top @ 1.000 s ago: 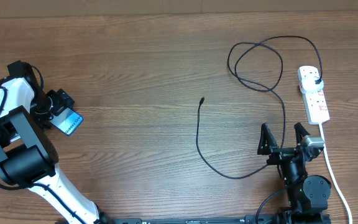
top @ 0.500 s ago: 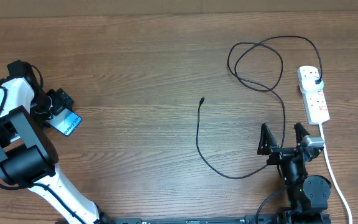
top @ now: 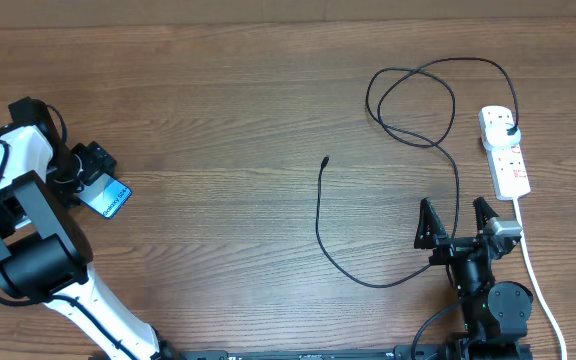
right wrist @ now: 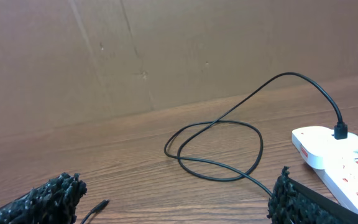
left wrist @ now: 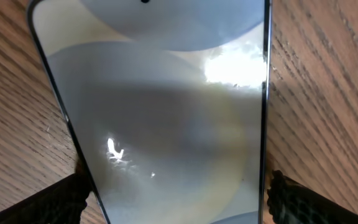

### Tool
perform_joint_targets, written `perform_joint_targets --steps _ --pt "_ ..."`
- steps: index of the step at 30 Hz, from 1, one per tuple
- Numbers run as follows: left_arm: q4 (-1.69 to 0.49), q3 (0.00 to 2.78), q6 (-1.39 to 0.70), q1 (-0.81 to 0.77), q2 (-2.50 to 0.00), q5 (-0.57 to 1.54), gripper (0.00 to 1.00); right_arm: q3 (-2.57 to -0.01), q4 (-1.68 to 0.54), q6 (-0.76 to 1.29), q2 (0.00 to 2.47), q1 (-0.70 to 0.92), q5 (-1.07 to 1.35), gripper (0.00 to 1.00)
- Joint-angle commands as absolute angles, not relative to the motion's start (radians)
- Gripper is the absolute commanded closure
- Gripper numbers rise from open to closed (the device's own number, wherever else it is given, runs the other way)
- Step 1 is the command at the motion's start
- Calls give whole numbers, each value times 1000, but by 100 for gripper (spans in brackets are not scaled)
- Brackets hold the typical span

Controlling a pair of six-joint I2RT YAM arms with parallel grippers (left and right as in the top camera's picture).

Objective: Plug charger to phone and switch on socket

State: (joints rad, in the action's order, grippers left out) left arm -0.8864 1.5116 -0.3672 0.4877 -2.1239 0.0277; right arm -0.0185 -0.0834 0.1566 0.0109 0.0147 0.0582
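Observation:
The phone (top: pixel 111 197) lies at the far left of the table, its light-blue screen up. My left gripper (top: pixel 92 166) is over its far end with a finger on each side. In the left wrist view the phone (left wrist: pixel 166 124) fills the frame between the fingers (left wrist: pixel 176 199); a thin gap shows at the right finger. The charger cable (top: pixel 320 225) lies mid-table, with its connector tip (top: pixel 326 160) free and its black plug (top: pixel 509 132) in the white socket strip (top: pixel 506 160). My right gripper (top: pixel 458 222) is open and empty, with the cable lying on the table below and ahead of it.
The right wrist view shows the cable loop (right wrist: pixel 216 149), the tip (right wrist: pixel 101 204), the plug (right wrist: pixel 340 130) and the strip (right wrist: pixel 340 158). The strip's thick white cord (top: pixel 538 285) runs to the front edge past the right arm. A brown wall (right wrist: pixel 166 50) stands behind the table.
The left arm has shifted very slightly to the left over the phone. The phone, cable and right arm have not moved.

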Motion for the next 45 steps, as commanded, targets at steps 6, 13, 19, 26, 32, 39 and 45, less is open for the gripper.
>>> perform_joint_targets --steps 6,13,19,26,32,39,45 --pt "-897 1499 -375 528 -2167 148 7 -8 -81 160 3 20 46 0" --pt "-919 1499 -369 528 -2167 146 11 -8 -81 160 3 20 46 0" --pt "-947 1499 -370 526 -2167 128 13 -8 -81 160 3 20 46 0" --pt "-993 1499 -370 511 -2167 -9 14 -8 -81 160 3 20 46 0" --pt "-951 1501 -361 510 -2167 2 9 -8 -81 160 3 20 46 0" --pt "-938 1523 -317 510 -2165 45 7 -8 -81 160 3 20 46 0" --pt "-937 1528 -318 510 -2165 49 5 -8 -81 160 3 20 46 0"
